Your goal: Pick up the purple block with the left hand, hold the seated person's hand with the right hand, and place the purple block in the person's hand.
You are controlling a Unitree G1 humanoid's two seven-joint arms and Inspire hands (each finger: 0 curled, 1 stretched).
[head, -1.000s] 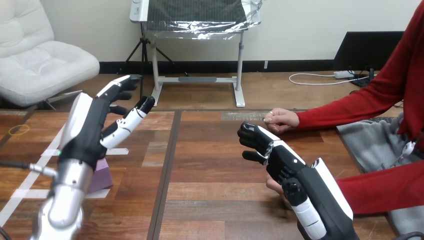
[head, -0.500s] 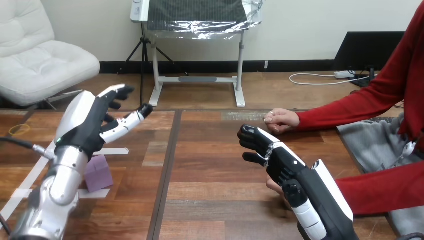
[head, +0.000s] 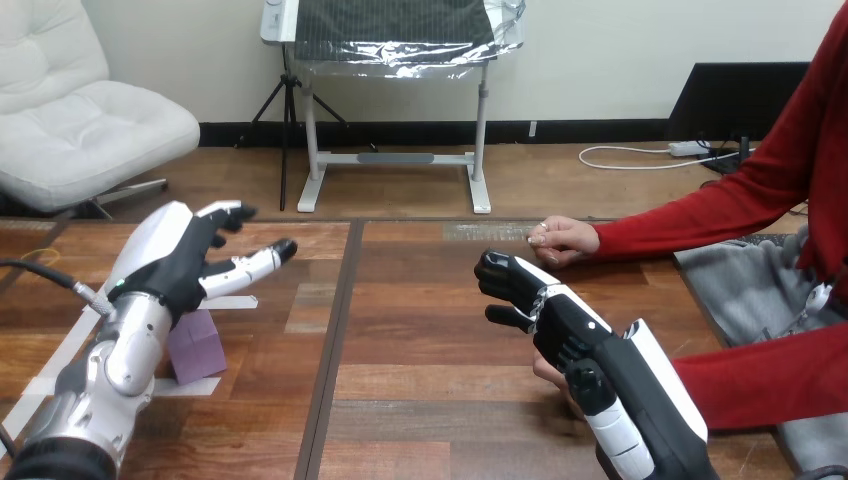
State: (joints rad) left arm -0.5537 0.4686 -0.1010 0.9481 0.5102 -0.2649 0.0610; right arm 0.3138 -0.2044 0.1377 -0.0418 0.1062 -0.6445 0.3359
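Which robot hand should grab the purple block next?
Left. The left hand hangs open close to the purple block. The right hand is far off across the table, over the person's hand.

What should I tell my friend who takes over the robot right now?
Left hand: open, fingers spread, hovering above the purple block, not touching it.
Right hand: lies over the person's near hand; whether it grips it, I cannot tell.
The purple block sits on the table, at the left.
The person's far hand rests on the table farther back.
Done: nothing for sure. Left to do: grasp the block, hold the person's hand, place the block in it.
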